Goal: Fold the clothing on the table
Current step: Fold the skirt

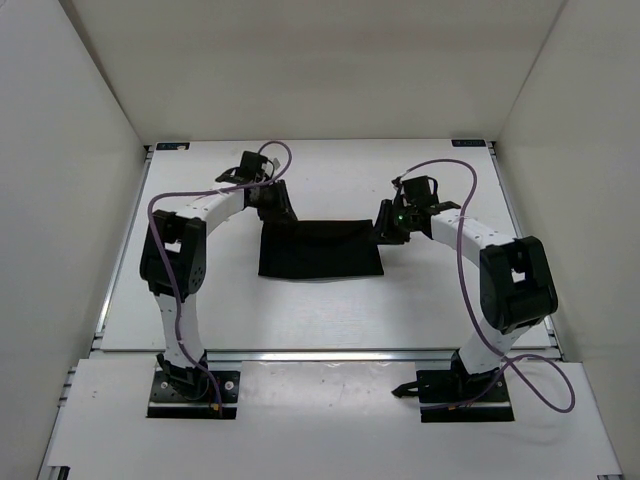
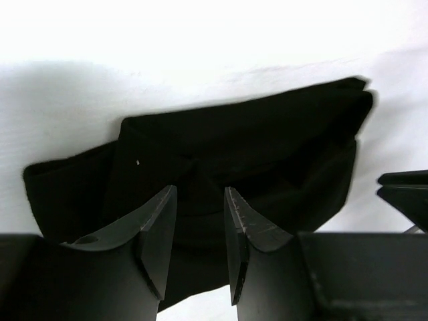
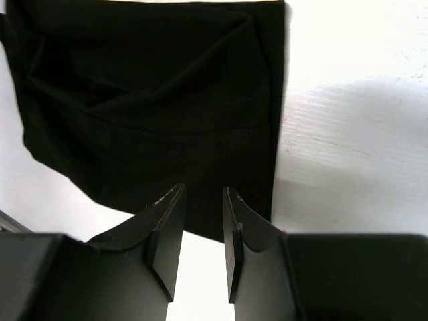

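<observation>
left wrist: left pincer [image 2: 199, 192] part open above clothing [image 2: 267, 144]; right pincer [image 3: 202, 190] likewise

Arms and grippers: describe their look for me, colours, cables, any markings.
Left arm and right arm: white links, black joint housings, black base plates. A purple cable runs along each. A green light glows on the right wrist. Left gripper and right gripper: black, with tapered wedge-shaped fingers.

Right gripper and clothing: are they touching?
Cannot tell. Right wrist view: the right gripper overlaps the clothing edge; neither contact nor gap shows plainly.
</observation>
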`<state>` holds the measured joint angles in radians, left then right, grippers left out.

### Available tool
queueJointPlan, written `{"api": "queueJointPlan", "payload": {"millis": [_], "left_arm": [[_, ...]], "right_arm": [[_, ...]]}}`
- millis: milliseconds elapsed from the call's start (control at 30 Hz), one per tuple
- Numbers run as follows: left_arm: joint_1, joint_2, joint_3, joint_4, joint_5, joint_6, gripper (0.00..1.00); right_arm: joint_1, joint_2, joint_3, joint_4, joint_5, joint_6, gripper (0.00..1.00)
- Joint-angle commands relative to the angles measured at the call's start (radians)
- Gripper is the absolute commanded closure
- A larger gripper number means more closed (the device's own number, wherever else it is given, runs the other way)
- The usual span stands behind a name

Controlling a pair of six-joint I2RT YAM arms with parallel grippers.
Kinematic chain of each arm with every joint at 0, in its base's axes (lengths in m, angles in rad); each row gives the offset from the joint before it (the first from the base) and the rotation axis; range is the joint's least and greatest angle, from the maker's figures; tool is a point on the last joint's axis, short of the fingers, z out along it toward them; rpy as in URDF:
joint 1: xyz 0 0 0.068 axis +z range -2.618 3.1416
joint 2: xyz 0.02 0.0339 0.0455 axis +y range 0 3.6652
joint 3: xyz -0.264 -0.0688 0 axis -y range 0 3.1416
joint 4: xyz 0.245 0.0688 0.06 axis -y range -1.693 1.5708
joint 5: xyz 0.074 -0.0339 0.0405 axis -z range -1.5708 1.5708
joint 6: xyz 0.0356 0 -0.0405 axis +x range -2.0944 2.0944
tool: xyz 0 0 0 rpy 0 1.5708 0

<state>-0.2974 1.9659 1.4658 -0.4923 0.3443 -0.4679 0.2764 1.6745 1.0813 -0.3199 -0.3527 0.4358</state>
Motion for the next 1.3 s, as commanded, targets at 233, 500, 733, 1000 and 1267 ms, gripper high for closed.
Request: {"api": "queueJointPlan", "payload": {"millis": [233,500,733,1000,1267], "left_arm": [[-0.025,0.077,0.039,-0.081,-0.014,-0.025,0.36],[-0.034,0.137,0.09,-0.114,-0.048,-0.026,0.49],[-0.031,0.172,0.09,-0.128,-0.064,-0.012,0.7],[-0.016,0.159,0.096,-0.117,0.01,0.0,1.0],[0.02,0.039,0.123,-0.088,0.084,-0.054,1.0]], "right_arm": [[0.017,0.033,0.031,0.025,0.035,-0.028,0.74],[0.02,0.037,0.014,0.038,0.024,-0.025,0.73],[0.02,0.079,0.031,0.025,0.017,-0.035,0.73],[0.035,0.145,0.012,0.045,0.02,-0.048,0.84],[0.037,0.2,0.005,0.039,0.031,-0.059,0.83]]}}
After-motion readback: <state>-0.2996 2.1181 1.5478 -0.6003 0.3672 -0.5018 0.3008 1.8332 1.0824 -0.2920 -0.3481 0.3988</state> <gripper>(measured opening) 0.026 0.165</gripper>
